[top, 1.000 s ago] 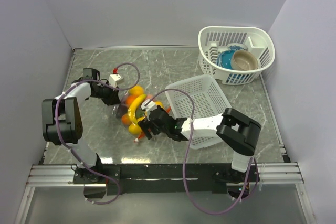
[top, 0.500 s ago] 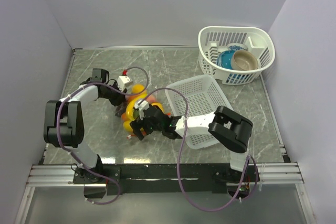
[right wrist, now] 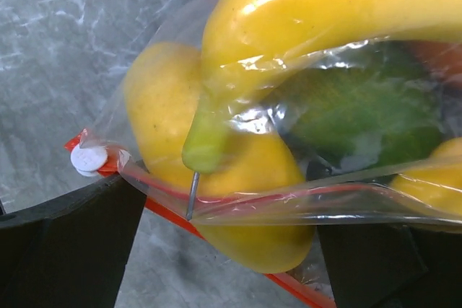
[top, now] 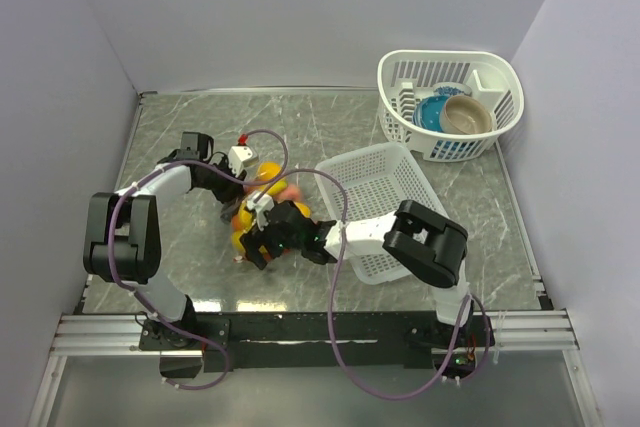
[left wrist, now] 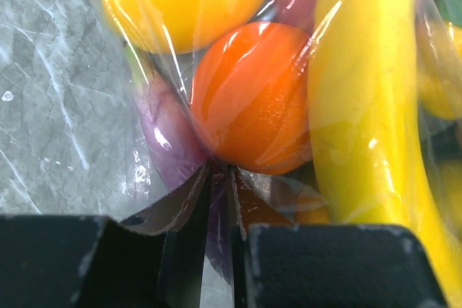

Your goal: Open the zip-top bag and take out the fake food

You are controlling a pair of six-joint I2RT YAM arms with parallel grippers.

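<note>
Bulging with fake food (right wrist: 166, 106) (banana (left wrist: 368, 106), orange (left wrist: 253, 99)), the zip-top bag (right wrist: 238, 207) is pinched by left gripper (left wrist: 216, 200); right gripper (right wrist: 231, 232) gapes.

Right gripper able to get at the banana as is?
Probably not. The banana lies inside the bag, with film and the red zip strip between it and the right gripper.

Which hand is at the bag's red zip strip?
The right hand: the red zip strip and white slider lie by its open fingers. The left hand pinches clear plastic of the bag below the orange fruit.
</note>
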